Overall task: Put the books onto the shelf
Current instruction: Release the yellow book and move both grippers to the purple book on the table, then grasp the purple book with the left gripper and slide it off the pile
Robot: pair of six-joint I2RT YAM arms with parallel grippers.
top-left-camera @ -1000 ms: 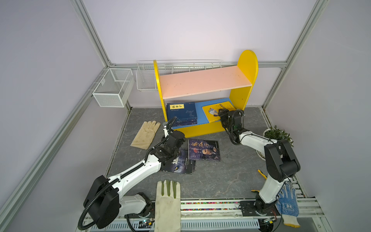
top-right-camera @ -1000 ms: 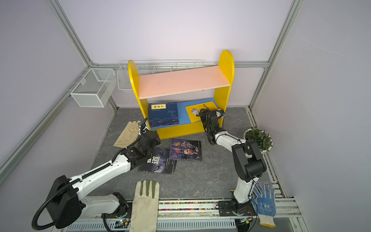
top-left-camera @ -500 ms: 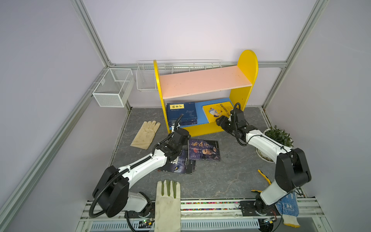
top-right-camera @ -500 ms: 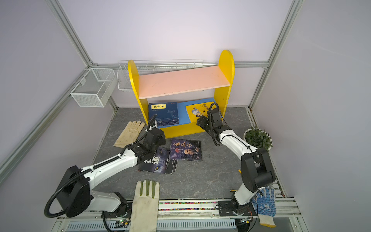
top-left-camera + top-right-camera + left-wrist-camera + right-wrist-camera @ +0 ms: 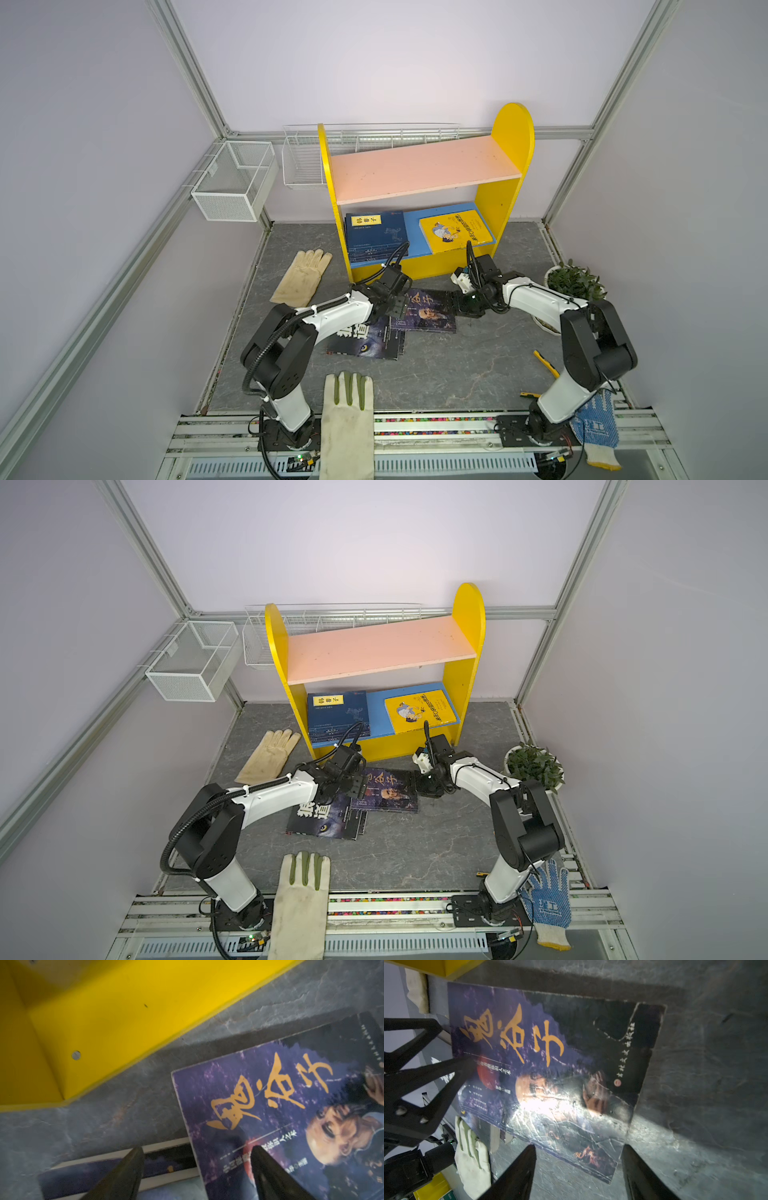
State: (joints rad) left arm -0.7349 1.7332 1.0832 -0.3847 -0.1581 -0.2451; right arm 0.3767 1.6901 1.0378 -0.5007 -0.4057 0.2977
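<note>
The shelf [image 5: 424, 168] holds a navy stack of books [image 5: 376, 235] and a yellow book [image 5: 455, 230] on its blue lower board. A purple book with an orange title [image 5: 428, 311] [image 5: 550, 1064] lies flat on the floor in front, overlapping a dark wolf-cover book [image 5: 365, 340] [image 5: 83, 1174]. My left gripper [image 5: 397, 305] [image 5: 197, 1153] stands open over the purple book's left edge, one finger above its cover. At the book's right edge, low over the floor, my right gripper [image 5: 461, 303] [image 5: 579, 1150] is open and holds nothing.
A tan glove [image 5: 301, 276] lies left of the shelf and a white-green glove [image 5: 347, 411] at the front. A potted plant [image 5: 575, 282], a yellow tool [image 5: 544, 361] and a blue dotted glove [image 5: 594, 424] are on the right. Wire baskets [image 5: 232, 187] hang on the back left wall.
My right gripper has drawn back from the yellow book on the shelf and come down to the purple book's right edge. My left gripper has opened wider and shifted right onto that book's left edge.
</note>
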